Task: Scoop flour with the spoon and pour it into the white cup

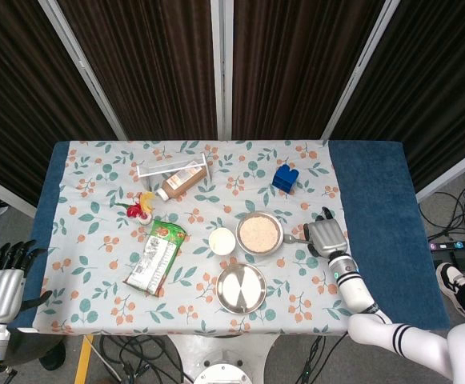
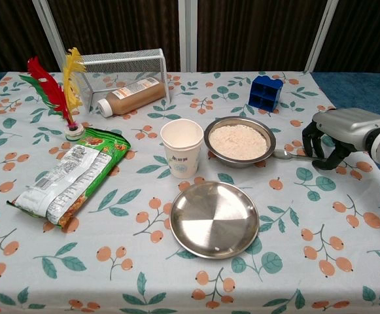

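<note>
A steel bowl of flour (image 2: 239, 141) (image 1: 259, 233) stands mid-table, with the white paper cup (image 2: 182, 148) (image 1: 222, 240) just to its left. The metal spoon (image 2: 286, 155) (image 1: 293, 238) lies flat on the cloth at the bowl's right rim, handle pointing right. My right hand (image 2: 337, 134) (image 1: 326, 237) hovers over the handle's end, fingers curved downward around it; I see no firm grip, and the spoon rests on the table. My left hand (image 1: 0, 290) hangs off the table's left front corner, fingers spread, holding nothing.
An empty steel plate (image 2: 214, 219) sits in front of the bowl. A blue block (image 2: 265, 92) stands behind the bowl. At the left are a snack bag (image 2: 69, 176), a feather shuttlecock (image 2: 55, 91), and a brown bottle (image 2: 132, 95) under a wire basket.
</note>
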`<state>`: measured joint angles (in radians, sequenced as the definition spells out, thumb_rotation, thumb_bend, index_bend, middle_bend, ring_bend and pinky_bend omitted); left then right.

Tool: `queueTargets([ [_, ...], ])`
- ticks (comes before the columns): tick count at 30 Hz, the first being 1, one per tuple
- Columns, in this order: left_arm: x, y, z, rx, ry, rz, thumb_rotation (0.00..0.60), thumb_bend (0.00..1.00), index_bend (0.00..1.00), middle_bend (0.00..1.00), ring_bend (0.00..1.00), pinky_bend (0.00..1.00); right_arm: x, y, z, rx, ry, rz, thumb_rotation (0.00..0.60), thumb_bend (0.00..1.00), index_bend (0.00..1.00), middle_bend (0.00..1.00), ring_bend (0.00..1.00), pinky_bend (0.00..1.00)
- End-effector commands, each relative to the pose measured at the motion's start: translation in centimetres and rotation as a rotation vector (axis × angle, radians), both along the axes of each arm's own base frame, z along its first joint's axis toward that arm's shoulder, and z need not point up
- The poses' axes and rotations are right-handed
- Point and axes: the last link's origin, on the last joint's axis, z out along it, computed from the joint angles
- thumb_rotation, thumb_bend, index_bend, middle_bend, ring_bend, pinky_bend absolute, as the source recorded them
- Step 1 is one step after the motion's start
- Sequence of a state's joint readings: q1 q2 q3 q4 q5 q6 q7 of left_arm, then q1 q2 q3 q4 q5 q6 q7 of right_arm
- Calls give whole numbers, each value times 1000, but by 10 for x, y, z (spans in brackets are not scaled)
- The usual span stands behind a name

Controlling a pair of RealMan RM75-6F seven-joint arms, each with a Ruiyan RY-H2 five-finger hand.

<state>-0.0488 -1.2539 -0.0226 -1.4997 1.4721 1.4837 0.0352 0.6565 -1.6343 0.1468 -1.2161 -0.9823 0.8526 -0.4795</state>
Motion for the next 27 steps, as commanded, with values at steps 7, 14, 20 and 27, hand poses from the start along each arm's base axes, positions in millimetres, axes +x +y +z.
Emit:
queueTargets([
  [7,1,-1,2,6,2,-3,600,25,284,226,121,65,14,2,59,-2,119,109,600,327,588,577,266,0],
  [14,1,-2,3,11,5,-5,600,25,284,226,121,65,48,-8,77,38,176,194,600,326,588,577,266,0],
  [20,1,-3,4,15,8,-4,600,25,284,226,121,65,84,-28,53,115,250,272,600,327,591,580,269,0],
  [27,-1,-3,4,17,5,2,600,25,284,225,121,65,110,-41,16,186,376,339,600,326,591,581,269,0],
])
